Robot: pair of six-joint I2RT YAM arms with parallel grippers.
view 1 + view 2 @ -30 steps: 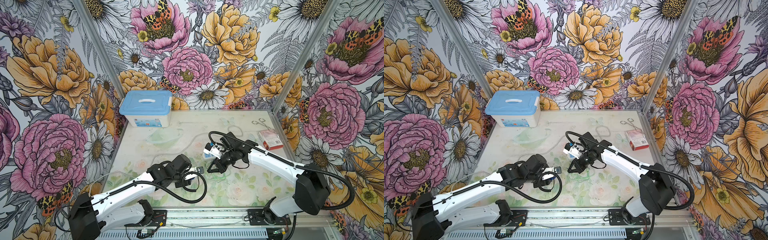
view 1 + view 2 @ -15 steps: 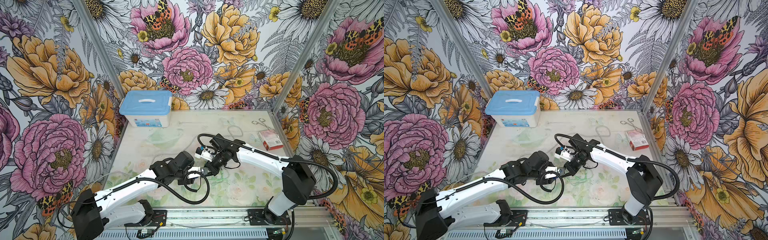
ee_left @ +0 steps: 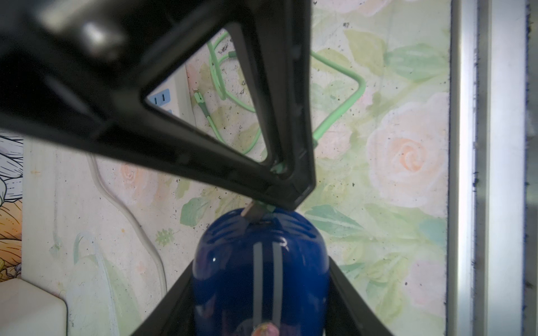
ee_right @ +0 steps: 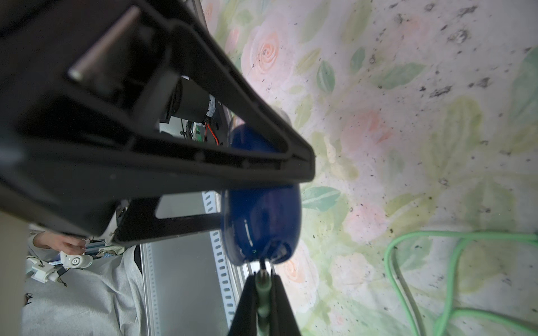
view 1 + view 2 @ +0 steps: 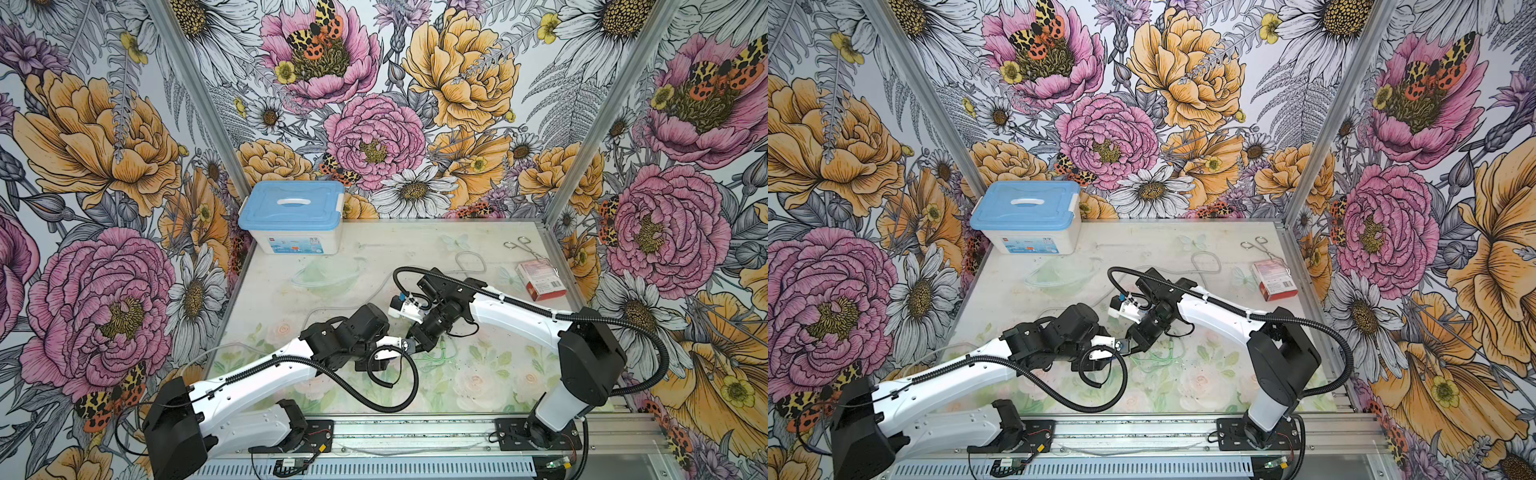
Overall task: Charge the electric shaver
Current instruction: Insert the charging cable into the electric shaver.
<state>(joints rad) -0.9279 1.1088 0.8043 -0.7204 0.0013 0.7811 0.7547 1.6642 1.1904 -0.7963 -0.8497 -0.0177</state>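
The electric shaver [image 3: 260, 267], dark blue with two silver stripes, sits between the fingers of my left gripper [image 3: 260, 261], which is shut on its sides. In the right wrist view the shaver [image 4: 262, 218] hangs just ahead of my right gripper [image 4: 263, 288]. That gripper is shut on the green cable's connector [image 4: 263, 293]. The connector's metal tip [image 3: 252, 211] meets the port on the shaver's rounded end; how deep it sits I cannot tell. In both top views the left gripper [image 5: 397, 348] and right gripper [image 5: 415, 341] meet above the table's front middle, hiding the shaver.
The green cable [image 3: 340, 116] loops on the table beside a white power strip with blue sockets [image 3: 171, 99]. A blue-lidded box [image 5: 293, 216] stands back left. A red box [image 5: 540, 280] and forceps [image 5: 525, 247] lie at the right. A pale green shape is printed mid-table.
The right arm swung left and the left arm reached right until the two grippers met. Over the last half second they have barely moved.
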